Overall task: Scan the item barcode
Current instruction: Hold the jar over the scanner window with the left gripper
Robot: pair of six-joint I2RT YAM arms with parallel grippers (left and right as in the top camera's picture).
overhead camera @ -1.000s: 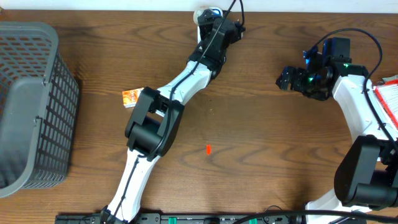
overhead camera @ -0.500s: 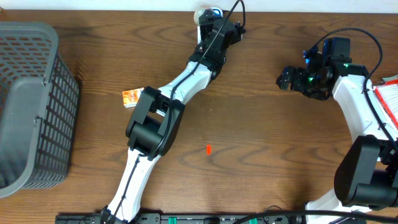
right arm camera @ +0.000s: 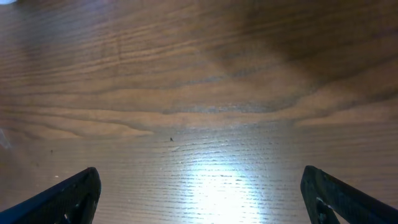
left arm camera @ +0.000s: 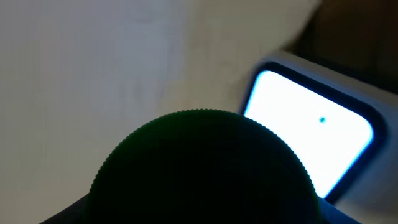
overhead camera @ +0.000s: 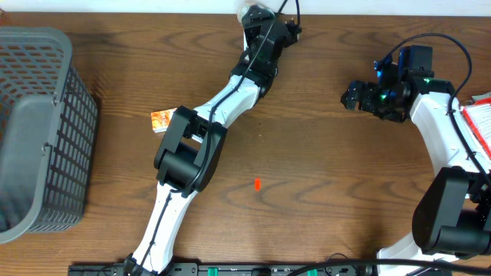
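At the table's far edge my left gripper (overhead camera: 261,21) reaches out with a white item (overhead camera: 253,13) at its tip. In the left wrist view a dark round thing with a ridged rim (left arm camera: 199,168) fills the space at the jaws and hides them. Behind it, up to the right, glows a bright white window in a dark rounded frame (left arm camera: 311,140). No barcode shows. My right gripper (overhead camera: 351,96) hovers open over bare wood at the right. Its two fingertips (right arm camera: 74,196) stand far apart with nothing between them.
A grey mesh basket (overhead camera: 38,130) stands at the left edge. A small orange packet (overhead camera: 161,119) lies beside the left arm's elbow. A tiny red mark (overhead camera: 257,184) sits mid-table. A red and white package (overhead camera: 479,123) lies at the right edge.
The left gripper has shifted slightly toward the far edge with the item; the blue part seen at its tip earlier no longer shows. The right arm has not moved.
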